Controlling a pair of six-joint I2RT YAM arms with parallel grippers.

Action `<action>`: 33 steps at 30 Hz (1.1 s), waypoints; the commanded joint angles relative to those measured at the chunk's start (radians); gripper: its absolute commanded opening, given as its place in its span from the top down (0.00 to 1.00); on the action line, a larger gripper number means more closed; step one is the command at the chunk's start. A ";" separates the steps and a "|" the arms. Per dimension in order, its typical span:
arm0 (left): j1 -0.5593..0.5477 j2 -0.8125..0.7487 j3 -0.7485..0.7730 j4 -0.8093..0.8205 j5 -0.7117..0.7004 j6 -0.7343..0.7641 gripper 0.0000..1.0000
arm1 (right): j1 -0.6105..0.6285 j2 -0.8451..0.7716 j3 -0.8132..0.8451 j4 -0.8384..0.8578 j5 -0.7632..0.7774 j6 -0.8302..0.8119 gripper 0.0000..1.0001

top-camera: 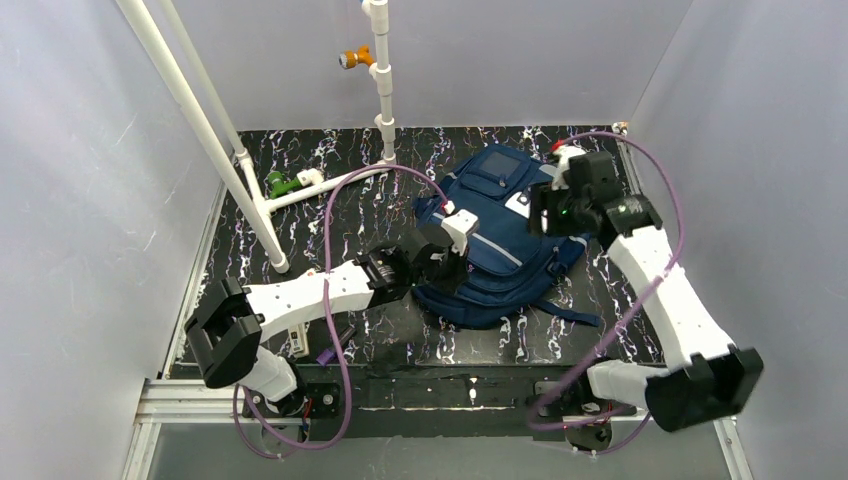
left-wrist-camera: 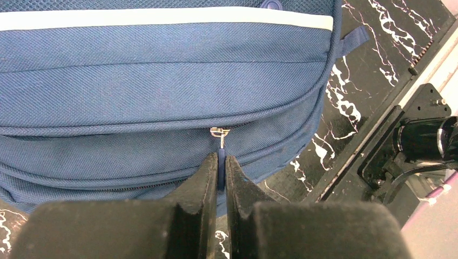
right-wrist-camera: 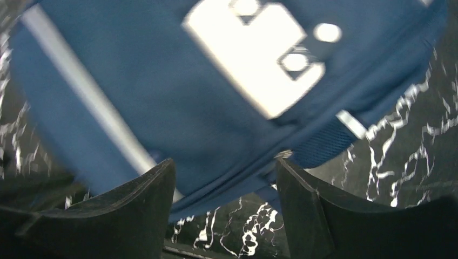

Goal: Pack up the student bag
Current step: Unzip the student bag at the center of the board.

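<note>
1. Fabric front and centre: the student bag (top-camera: 497, 275) lies flat on the bench (top-camera: 300, 215), right of the middle and between the two arms. It's navy woven cloth with a rounded outline, and one strap trails off its near edge.
2. Bench top: glossy black, shot through with white marble veining.
3. Left wrist view, right up close: a coarse, grainy weave, a pale stripe (left-wrist-camera: 162, 18) running dead straight across the top, and curved seams stacked below it.
4. Left claw (left-wrist-camera: 221, 162): jaws pinched tight together, two black wedge-shaped fingers nipping the zip pull (left-wrist-camera: 221, 143), a slim tab hanging from a small metal slider on the curved zip line.
5. Right claw (right-wrist-camera: 224, 175): jaws spread wide, two blunt black fingers over the bag's right side with nothing gripped between them. The view is smeared, so I can't tell whether the tips touch the cloth.
6. Under that claw sits the white patch (right-wrist-camera: 254, 59), blocky and flat, with round shapes along its edge.
7. Back left: a white pipe frame (top-camera: 215, 150) of smooth round tubes, carrying an orange fitting (top-camera: 352, 58) up high and a green fitting (top-camera: 277, 184) down near the bench.
</note>
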 commanded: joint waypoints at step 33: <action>0.153 -0.082 -0.027 -0.040 0.196 -0.158 1.00 | 0.820 -0.171 -0.422 0.486 0.450 -0.724 0.37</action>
